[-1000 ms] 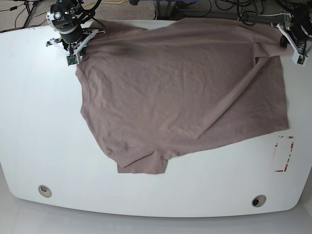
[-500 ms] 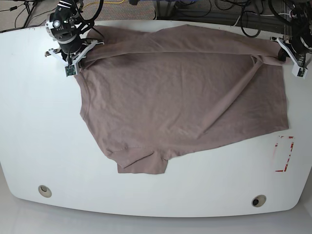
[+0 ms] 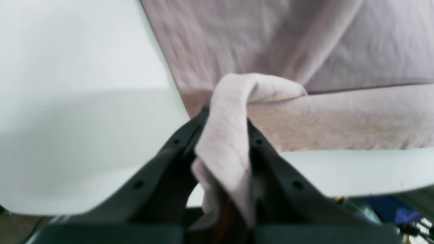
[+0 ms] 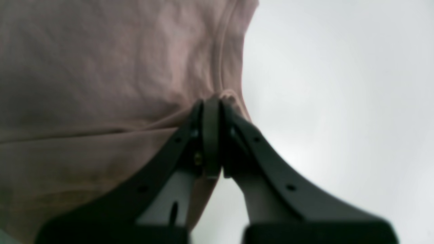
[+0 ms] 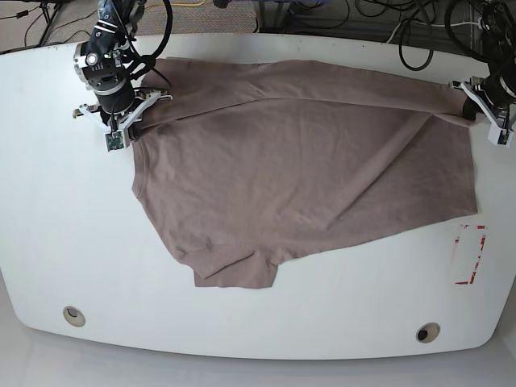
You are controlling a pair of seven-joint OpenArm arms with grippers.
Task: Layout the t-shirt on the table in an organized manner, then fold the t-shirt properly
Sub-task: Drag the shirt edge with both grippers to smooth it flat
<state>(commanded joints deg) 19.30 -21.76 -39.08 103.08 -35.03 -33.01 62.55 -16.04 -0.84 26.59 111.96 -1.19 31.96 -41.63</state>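
Note:
The mauve t-shirt (image 5: 298, 161) lies spread over the back half of the white table (image 5: 64, 226), with a folded band along its far edge and a sleeve (image 5: 238, 270) sticking out toward the front. My right gripper (image 5: 129, 121) is at the shirt's back left corner, shut on the cloth (image 4: 142, 84) near its hem. My left gripper (image 5: 468, 109) is at the back right corner, shut on a bunched fold of the t-shirt (image 3: 230, 128). A long diagonal crease (image 5: 387, 165) runs down from that corner.
A red tape rectangle (image 5: 469, 254) marks the table at the front right. Two round metal grommets (image 5: 73, 315) (image 5: 427, 332) sit near the front edge. Cables (image 5: 379, 20) lie on the floor behind the table.
Both grippers have pulled their shirt corners toward the front of the table, and the folded band along the far edge has grown wider. The front part of the shirt has not moved.

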